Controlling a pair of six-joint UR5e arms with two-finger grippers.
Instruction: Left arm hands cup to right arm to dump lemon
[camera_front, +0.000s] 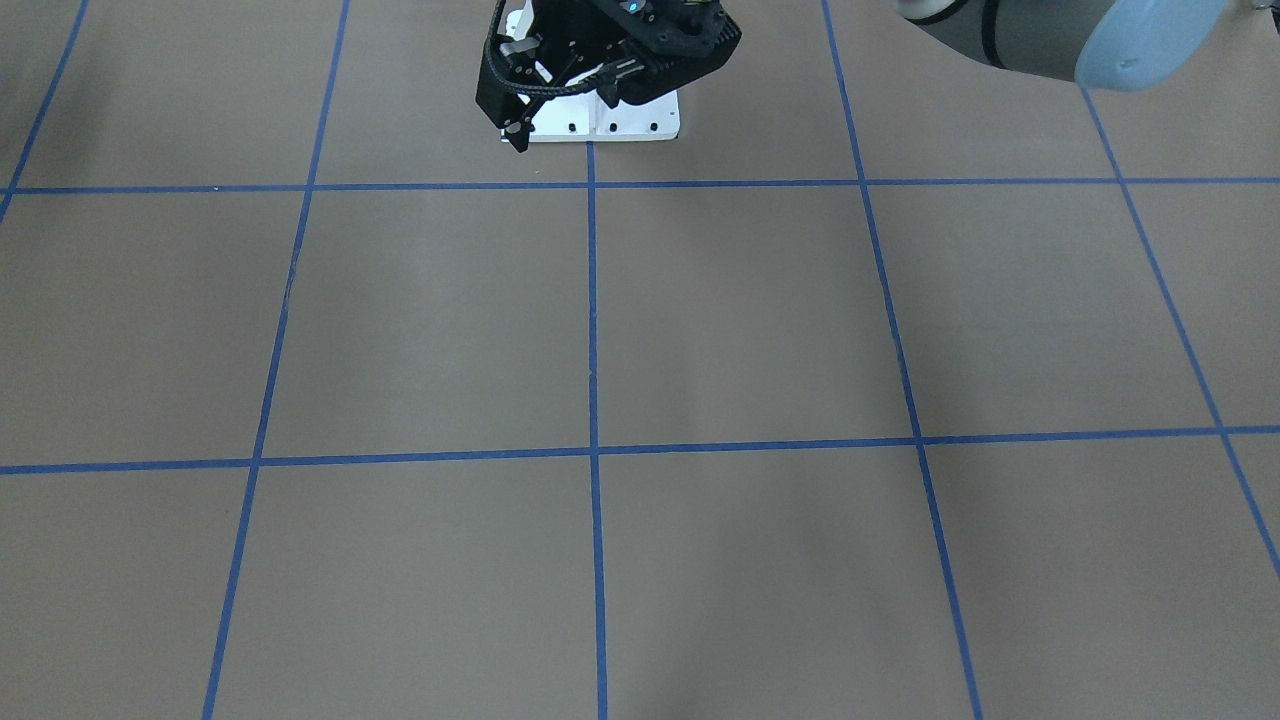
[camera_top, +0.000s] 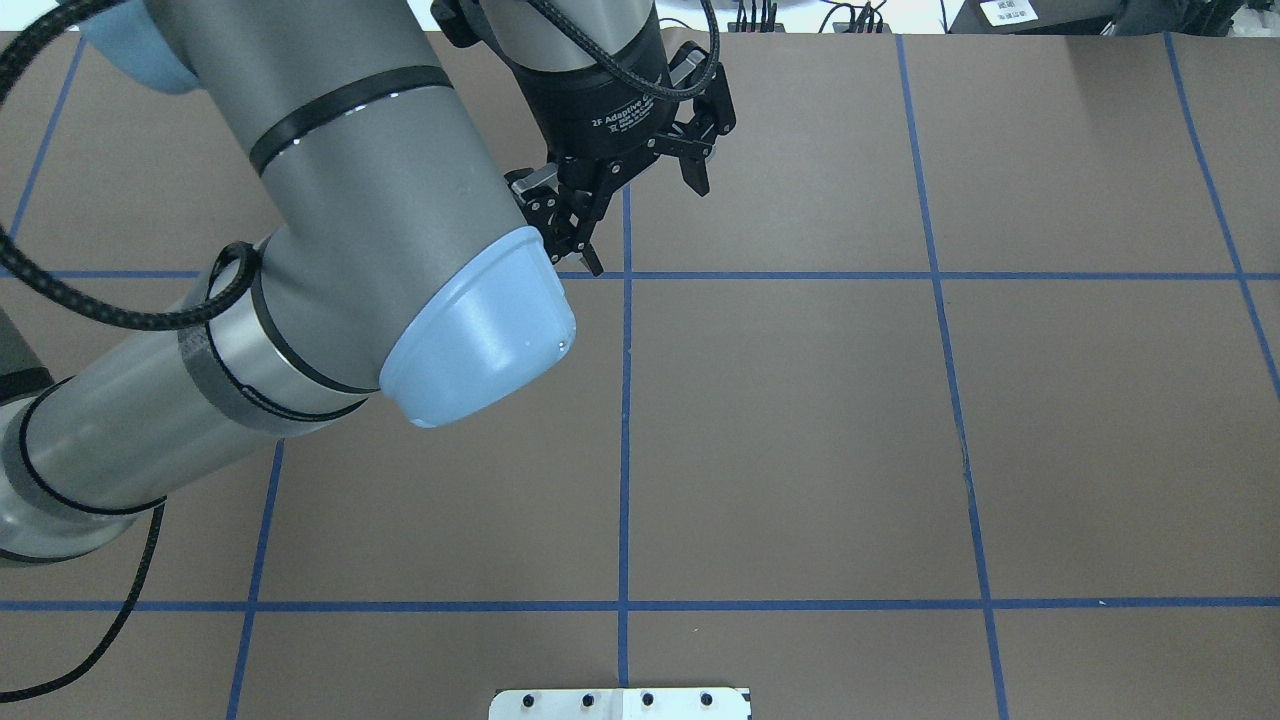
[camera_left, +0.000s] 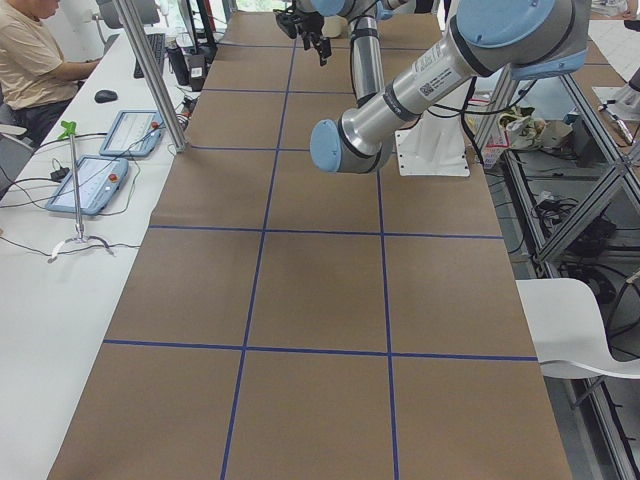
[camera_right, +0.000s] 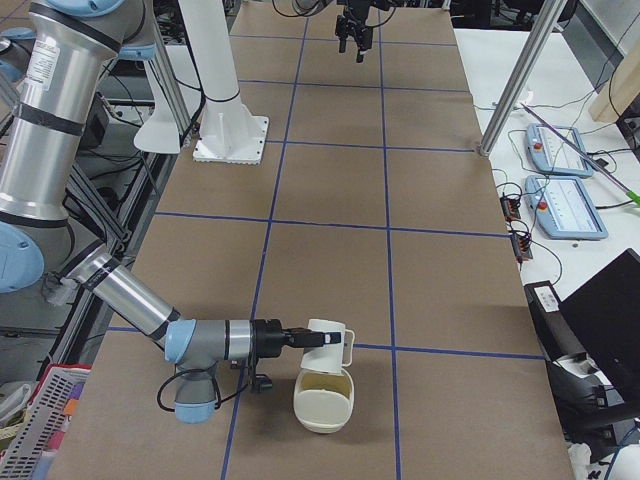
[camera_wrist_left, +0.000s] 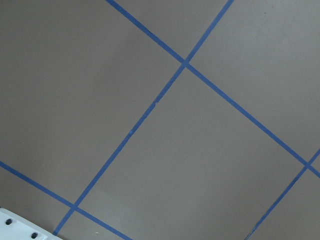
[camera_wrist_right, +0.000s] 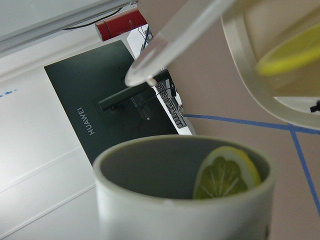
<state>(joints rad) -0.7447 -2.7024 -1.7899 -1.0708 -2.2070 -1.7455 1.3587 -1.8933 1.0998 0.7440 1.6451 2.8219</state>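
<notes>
Cup (camera_wrist_right: 150, 210) holding lemon (camera_wrist_right: 226, 172), seemingly above bowl (camera_right: 322, 416)

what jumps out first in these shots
The white cup hangs at the right gripper, above a cream bowl at the table's near end in the right side view. The right wrist view shows a lemon slice inside the cup. The left gripper hangs open and empty, far off.

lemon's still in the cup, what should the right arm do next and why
Probably roll the right arm's wrist to tip the cup toward the cream bowl. The right wrist view shows the lemon leaning inside the cup, and the side view has the cup close by the bowl's mouth, so tilt rather than travel seems to be missing. The left gripper is open, far off.
</notes>
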